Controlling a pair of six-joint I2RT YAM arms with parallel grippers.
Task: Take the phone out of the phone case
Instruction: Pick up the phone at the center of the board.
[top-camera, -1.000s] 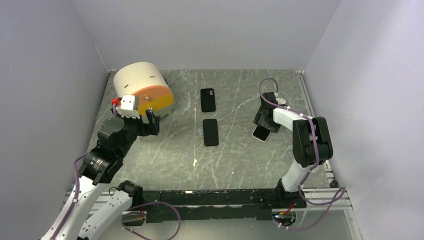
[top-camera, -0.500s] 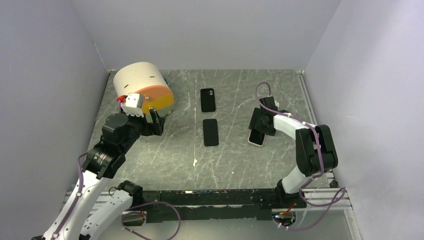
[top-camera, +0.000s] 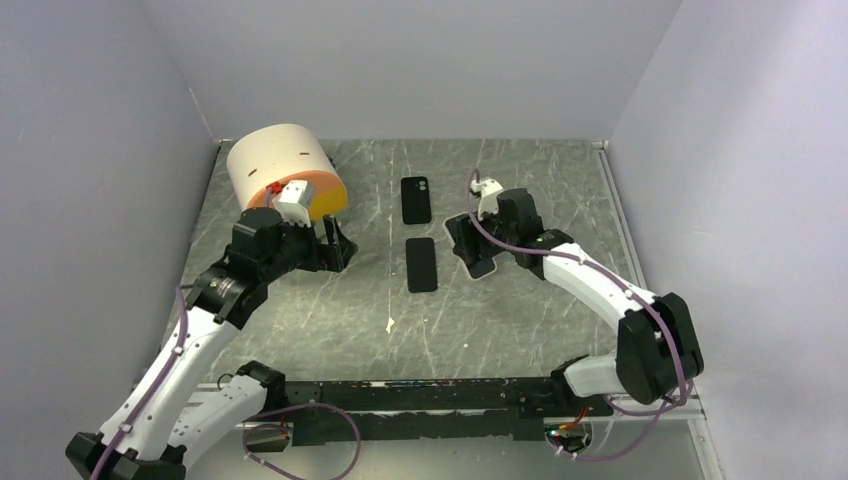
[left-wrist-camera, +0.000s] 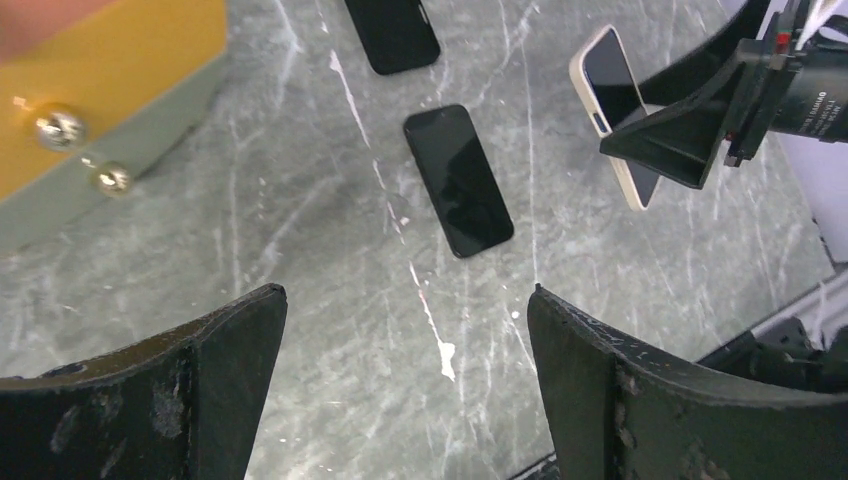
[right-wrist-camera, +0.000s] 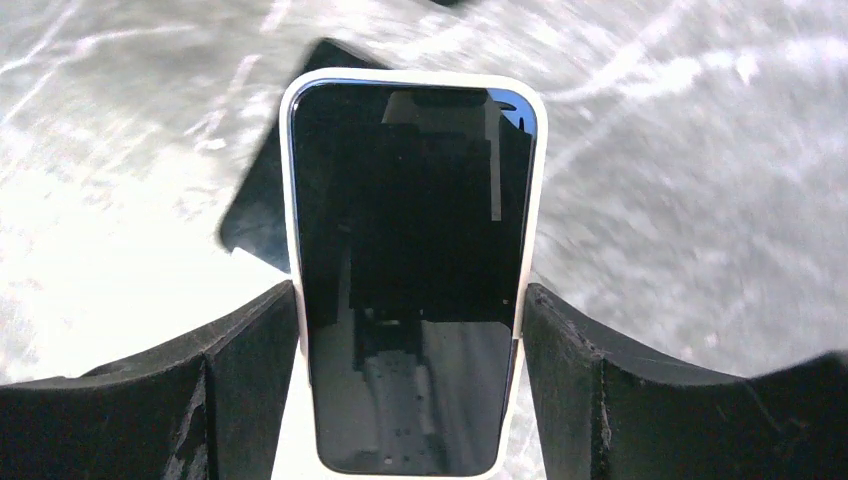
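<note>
The right gripper is pinching the phone case by its two long sides, one finger on each side. The phone sits inside the case, its dark screen ringed by the cream rim and facing the right wrist camera. In the left wrist view the cased phone is lifted off the desk and tilted, with its top end pointing up and away from the right gripper. From above, it hangs over the middle of the desk, just to the right of the near black phone.

That near black phone lies flat with its screen up. The far black phone lies flat beyond it, in line with it and showing its camera corner. The two are close to each other but do not touch. A small white scrap lies on the desk nearer to the arm bases.

The left gripper has its fingers spread wide and holds nothing. It hovers over the left part of the desk, beside a round cream drum with an orange face. The left wrist view shows two brass knobs on that face. The left gripper is well apart from the cased phone.
</note>
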